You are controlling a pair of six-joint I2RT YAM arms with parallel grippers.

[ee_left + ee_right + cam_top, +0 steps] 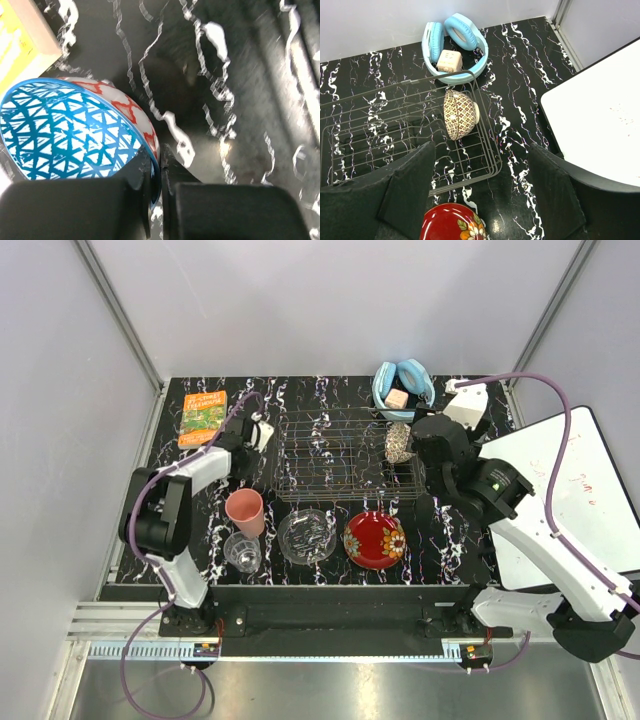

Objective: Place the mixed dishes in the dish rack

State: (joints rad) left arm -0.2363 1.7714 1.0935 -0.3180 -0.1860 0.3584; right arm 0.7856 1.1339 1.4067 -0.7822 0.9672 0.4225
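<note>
My left gripper (258, 430) is shut on the rim of the blue patterned bowl (65, 132), one finger inside and one outside, just left of the wire dish rack (345, 455). The bowl is tilted over the black table. The beige speckled bowl (399, 443) stands on its side in the rack's right end, also in the right wrist view (459, 114). My right gripper (437, 462) is open and empty, above the rack's right front corner (490, 165). The pink cup (245, 512), small tumbler (242, 552), clear glass dish (306, 536) and red floral plate (375, 539) sit in front of the rack.
Light-blue headphones (403, 385) with a small cube (449, 61) inside lie behind the rack's right end. The orange-green book (203, 417) lies at the far left, close to the left gripper. A white board (560, 490) lies over the table's right edge.
</note>
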